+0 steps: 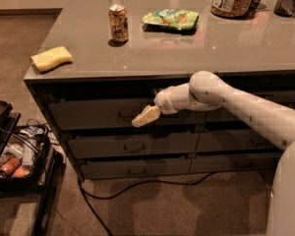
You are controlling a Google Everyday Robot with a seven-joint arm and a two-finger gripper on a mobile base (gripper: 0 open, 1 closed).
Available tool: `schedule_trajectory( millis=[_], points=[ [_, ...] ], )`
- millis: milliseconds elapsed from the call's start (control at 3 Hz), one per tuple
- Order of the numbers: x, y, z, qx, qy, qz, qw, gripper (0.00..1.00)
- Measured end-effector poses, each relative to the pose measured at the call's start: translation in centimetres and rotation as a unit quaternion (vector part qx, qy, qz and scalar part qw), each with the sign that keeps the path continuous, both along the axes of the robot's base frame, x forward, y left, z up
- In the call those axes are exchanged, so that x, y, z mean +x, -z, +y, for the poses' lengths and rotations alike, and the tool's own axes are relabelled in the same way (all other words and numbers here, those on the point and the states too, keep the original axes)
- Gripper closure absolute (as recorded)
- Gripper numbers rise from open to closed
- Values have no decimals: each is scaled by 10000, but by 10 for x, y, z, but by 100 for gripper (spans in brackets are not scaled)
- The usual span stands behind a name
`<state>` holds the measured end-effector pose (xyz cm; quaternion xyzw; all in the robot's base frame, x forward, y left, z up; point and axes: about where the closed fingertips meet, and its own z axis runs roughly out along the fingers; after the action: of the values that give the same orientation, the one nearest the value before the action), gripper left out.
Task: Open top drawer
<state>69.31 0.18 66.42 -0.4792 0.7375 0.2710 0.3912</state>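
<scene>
Camera view shows the gripper (145, 116) at the front of the top drawer (86, 114), just right of the small pull handle (126, 114) at its centre, touching it or very near it. Whether the gripper is wide, narrow or closed on the handle cannot be told. The top drawer sits directly under the counter (236, 48) edge, in the left stack, above the middle drawer (96, 145). Its front appears shut or at most barely out.

Hazards from this position:

1. Missed hold. The handle is small and the gripper lies to one side of it. A pull begun without a sure hold would likely slip off and leave the drawer shut.
2. Skewed pull. The arm (236, 104) reaches in from the right at an angle. A pull not square to the front could rack the drawer and jam it.
3. Wrong drawer. Any drop in height would bring the gripper to the middle drawer's similar handle.
4. Jolt. A sudden release could shake the counter and tip the upright can (118, 23).
</scene>
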Motion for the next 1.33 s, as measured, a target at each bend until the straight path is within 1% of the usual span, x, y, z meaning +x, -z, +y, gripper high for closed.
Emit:
schedule_trajectory(
  millis=[333, 667, 1000, 1333],
  points=[
    [-7, -9, 4, -247, 238, -134, 9993, 0],
    [-17, -8, 5, -468, 590, -12, 9972, 0],
    [-25, -5, 8, -641, 692, 171, 9954, 0],
    [-25, -5, 8, -643, 693, 175, 9954, 0]
  ],
)
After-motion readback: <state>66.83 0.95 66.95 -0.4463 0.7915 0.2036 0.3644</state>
